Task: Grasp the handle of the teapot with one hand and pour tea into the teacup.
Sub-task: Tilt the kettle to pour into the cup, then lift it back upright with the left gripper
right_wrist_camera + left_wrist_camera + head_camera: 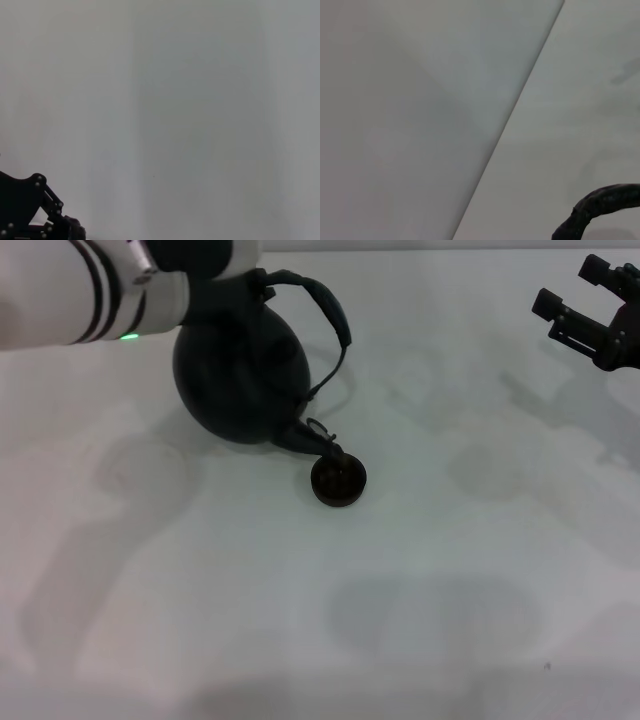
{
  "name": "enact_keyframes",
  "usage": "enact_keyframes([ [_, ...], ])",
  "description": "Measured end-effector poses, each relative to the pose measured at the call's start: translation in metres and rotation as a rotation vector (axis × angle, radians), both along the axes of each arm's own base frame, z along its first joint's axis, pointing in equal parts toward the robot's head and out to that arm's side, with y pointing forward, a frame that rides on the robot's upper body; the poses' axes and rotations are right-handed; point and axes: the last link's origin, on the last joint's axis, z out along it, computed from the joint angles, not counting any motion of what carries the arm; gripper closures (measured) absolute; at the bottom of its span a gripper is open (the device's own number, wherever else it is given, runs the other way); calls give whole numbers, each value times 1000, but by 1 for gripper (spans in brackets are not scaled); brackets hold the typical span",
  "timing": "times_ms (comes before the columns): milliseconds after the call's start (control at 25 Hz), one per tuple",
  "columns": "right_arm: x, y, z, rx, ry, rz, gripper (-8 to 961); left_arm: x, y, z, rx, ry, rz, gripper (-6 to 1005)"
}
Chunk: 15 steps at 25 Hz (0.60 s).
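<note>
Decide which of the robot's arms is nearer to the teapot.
The left. Its arm reaches the teapot at the handle; the right gripper hangs far off to the teapot's right.

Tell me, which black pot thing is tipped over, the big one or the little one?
The big one, the teapot: it leans with its spout over the teacup, which sits flat on the table.

A pale table [420, 620] fills the view (faint shadows across it); a tiny speck [546, 666] near its front.
</note>
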Motion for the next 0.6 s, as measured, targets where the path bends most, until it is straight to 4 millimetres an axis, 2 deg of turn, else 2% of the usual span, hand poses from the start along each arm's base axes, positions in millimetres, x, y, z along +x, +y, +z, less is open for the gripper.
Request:
enact_keyframes([
  [600,2,1,0,3,-7,-12,108,9,-2,-1,4,21,-23,883],
])
